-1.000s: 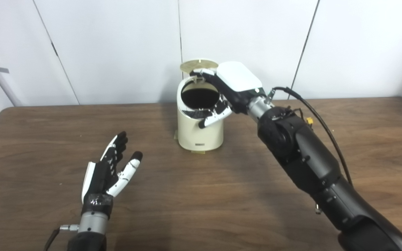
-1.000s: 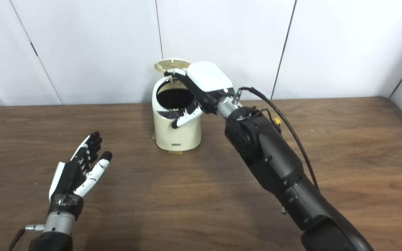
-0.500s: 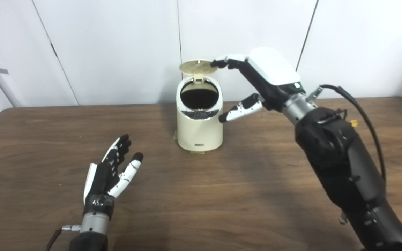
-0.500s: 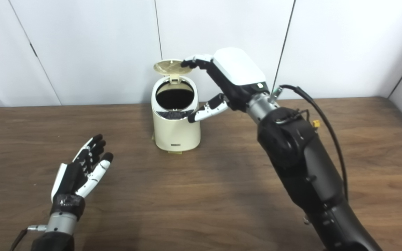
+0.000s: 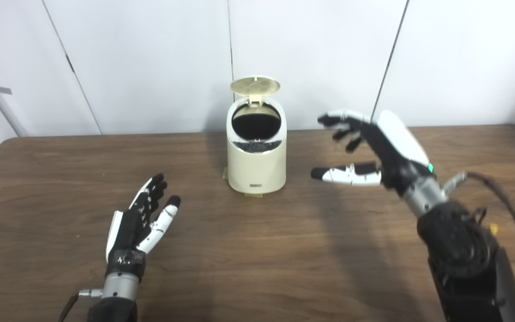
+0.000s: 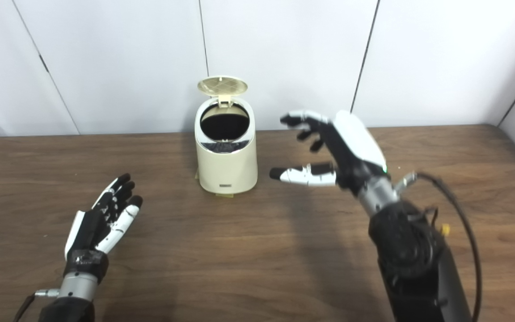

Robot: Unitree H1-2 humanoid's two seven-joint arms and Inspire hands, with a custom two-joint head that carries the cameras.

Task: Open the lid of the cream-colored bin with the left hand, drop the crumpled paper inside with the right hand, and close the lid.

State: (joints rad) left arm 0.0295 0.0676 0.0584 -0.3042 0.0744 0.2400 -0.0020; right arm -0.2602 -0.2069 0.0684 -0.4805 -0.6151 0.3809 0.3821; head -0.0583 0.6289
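The cream-colored bin (image 5: 256, 165) stands at the table's far middle with its round lid (image 5: 255, 85) tipped up and back; the dark opening (image 5: 255, 121) shows, and no crumpled paper is visible anywhere. My right hand (image 5: 369, 150) hovers open to the right of the bin, fingers spread, thumb pointing toward the bin, holding nothing. My left hand (image 5: 137, 220) rests low at the front left, open, palm turned inward, well apart from the bin.
The brown wooden table (image 5: 257, 268) runs across the whole view, with white wall panels (image 5: 150, 58) behind it. A black cable (image 5: 503, 205) loops beside my right forearm.
My right hand pulled away from the bin's opening, rose past the lid, then dropped back to the right and toward me. The lid stays up. The left hand barely moved.
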